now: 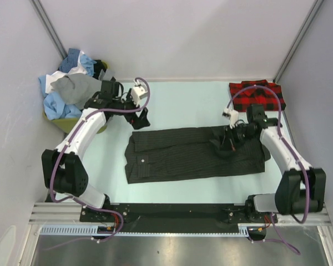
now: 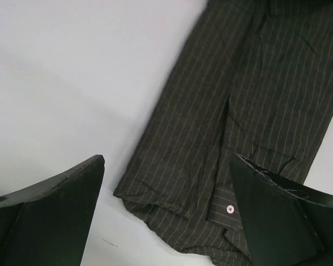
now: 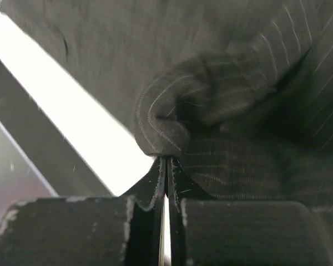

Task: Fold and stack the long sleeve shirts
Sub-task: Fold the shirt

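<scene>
Pinstripe shirt (image 1: 183, 158) between shirt pile (image 1: 66, 94), plaid shirt (image 1: 250, 101)

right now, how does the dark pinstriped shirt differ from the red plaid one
The pinstriped shirt is dark charcoal; the plaid shirt is red and black. The pinstriped shirt lies spread long mid-table; the plaid shirt sits folded small at the far right corner. The right claw pinches a bunch of the pinstriped shirt; no claw touches the plaid shirt. Both rest on the table.

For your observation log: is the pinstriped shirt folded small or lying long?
Lying long: the pinstriped shirt is a flat strip, one bunch pinched by the right gripper.
</scene>
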Robot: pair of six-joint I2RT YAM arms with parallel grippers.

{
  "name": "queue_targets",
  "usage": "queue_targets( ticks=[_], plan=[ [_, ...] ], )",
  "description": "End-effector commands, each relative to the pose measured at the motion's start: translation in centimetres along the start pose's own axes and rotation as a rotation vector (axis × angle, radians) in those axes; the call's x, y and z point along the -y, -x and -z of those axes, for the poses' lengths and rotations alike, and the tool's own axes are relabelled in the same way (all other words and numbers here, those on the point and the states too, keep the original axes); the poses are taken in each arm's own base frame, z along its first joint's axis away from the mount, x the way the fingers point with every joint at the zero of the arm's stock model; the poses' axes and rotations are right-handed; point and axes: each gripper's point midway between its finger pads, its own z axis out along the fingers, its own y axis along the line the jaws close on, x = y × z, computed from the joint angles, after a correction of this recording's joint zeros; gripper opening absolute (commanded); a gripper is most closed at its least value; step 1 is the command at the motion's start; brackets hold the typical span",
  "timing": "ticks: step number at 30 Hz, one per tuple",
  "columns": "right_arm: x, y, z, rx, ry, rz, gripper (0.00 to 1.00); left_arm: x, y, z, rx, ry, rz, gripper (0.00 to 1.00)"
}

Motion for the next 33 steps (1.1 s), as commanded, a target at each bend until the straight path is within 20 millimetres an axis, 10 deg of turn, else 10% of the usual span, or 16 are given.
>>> queue_targets(
  ticks=[1, 4, 6, 13, 26, 33],
  plan=[
    [-1.1, -2.3, 2.6, 0.002, -0.061, 0.012, 0.15, 2.2, 0.8, 0.5, 0.03, -0.038, -0.165, 0.99],
    [0.9, -1.3, 4.1, 0.032, -0.175, -0.01, 0.62, 2.7, 0.5, 0.3, 0.023, -0.046, -0.161, 1.0],
    [2.1, 0.1, 4.7, 0.027, -0.244, 0.02, 0.66, 2.6, 0.3, 0.2, 0.019, -0.034, -0.139, 0.99],
    [-0.4, 5.7, 2.4, 0.047, -0.294, 0.303, 0.58, 2.6, -0.6, 0.2, 0.029, 0.019, -0.049, 0.99],
    [4.8, -1.1, -6.5, -0.262, -0.4, 0.189, 0.65, 3.0, -1.1, 1.2, 0.058, 0.081, -0.002, 0.99],
    [6.2, -2.6, -8.4, -0.307, -0.409, 0.151, 0.51, 3.1, -1.2, 1.8, 0.059, 0.102, -0.012, 0.99]
  ],
)
